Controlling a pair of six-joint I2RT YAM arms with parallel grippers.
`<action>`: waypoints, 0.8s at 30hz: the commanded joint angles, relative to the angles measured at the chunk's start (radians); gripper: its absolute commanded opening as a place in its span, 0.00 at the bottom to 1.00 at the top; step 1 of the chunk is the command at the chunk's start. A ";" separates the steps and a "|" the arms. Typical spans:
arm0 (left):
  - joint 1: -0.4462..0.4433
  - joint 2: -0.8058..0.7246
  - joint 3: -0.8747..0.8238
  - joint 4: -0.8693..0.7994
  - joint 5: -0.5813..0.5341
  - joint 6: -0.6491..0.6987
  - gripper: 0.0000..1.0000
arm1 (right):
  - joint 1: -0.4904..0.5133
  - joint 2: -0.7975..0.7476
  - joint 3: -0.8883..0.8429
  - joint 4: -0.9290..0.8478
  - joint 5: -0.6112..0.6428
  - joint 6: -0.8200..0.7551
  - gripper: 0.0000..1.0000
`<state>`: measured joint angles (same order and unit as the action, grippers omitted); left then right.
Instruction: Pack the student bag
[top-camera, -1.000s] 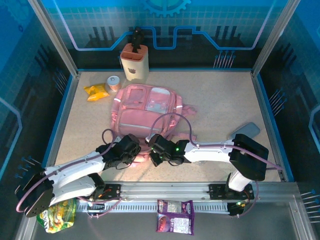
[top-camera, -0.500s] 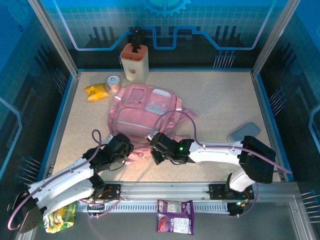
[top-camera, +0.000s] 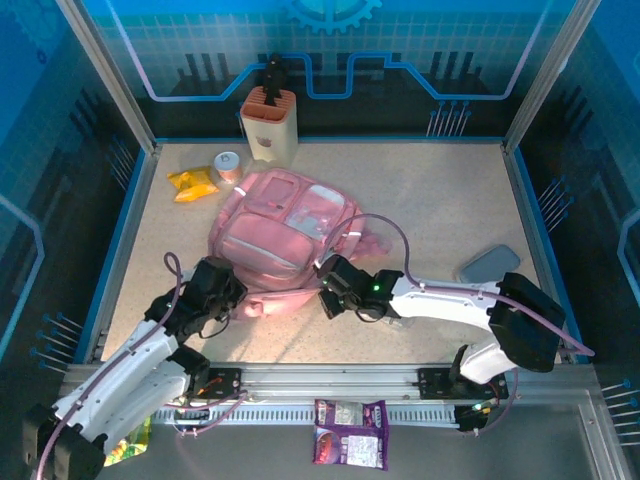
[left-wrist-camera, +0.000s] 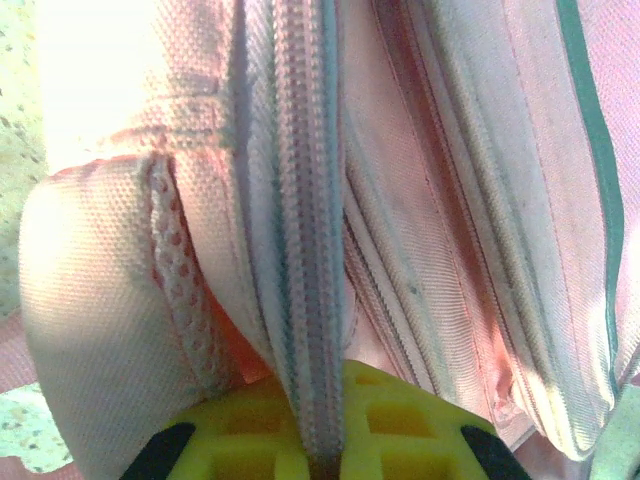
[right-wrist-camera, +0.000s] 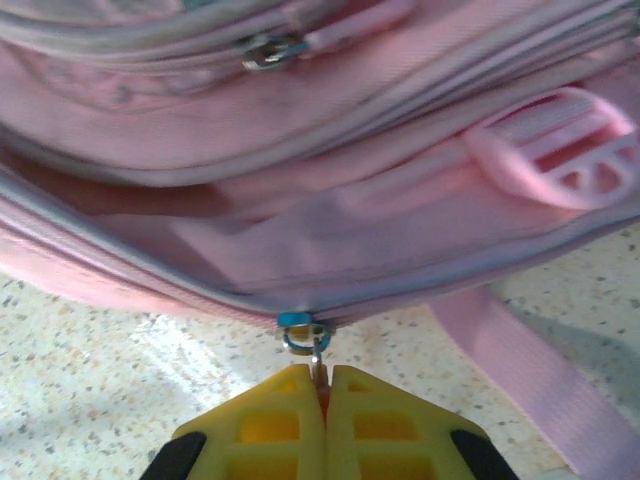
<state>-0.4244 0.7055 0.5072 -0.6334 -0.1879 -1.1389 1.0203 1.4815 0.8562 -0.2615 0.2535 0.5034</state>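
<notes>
So the pink backpack (top-camera: 285, 235) is lying flat on the speckled table (top-camera: 440, 190), roughly in the middle and a bit to the left. It's soft woven cloth with pale grey zip trim, plus a rounded pink plastic buckle (right-wrist-camera: 560, 150) and a flat webbing strap (right-wrist-camera: 520, 370).

The left gripper (top-camera: 240, 303) sits at the bag's near left corner, its yellow pads (left-wrist-camera: 400, 420) pinched shut on the ribbed zip seam (left-wrist-camera: 305, 250). The right gripper (top-camera: 330, 298) is at the near right edge, fingers pressed together on a little metal zip pull (right-wrist-camera: 312, 350).

Far side has a tan holder (top-camera: 270, 125), a small round tub (top-camera: 228, 165) and a crinkly yellow packet (top-camera: 192, 182), all close to the bag's far left corner. A flat grey pouch (top-camera: 488, 263) lies well off to the right. A purple packet (top-camera: 350, 447) sits nearest, in front of the rail.
</notes>
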 joint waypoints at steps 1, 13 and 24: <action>0.067 -0.015 0.062 -0.093 -0.094 0.111 0.00 | -0.072 -0.024 -0.018 -0.111 0.060 -0.024 0.00; 0.299 0.014 0.109 -0.094 -0.013 0.253 0.00 | -0.254 -0.006 -0.014 0.016 0.044 -0.070 0.00; 0.412 0.075 0.091 0.003 0.104 0.305 0.00 | -0.331 0.028 -0.011 0.089 0.019 -0.119 0.00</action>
<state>-0.0566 0.7803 0.5812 -0.6621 0.0360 -0.8806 0.7452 1.5166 0.8452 -0.1345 0.1398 0.4019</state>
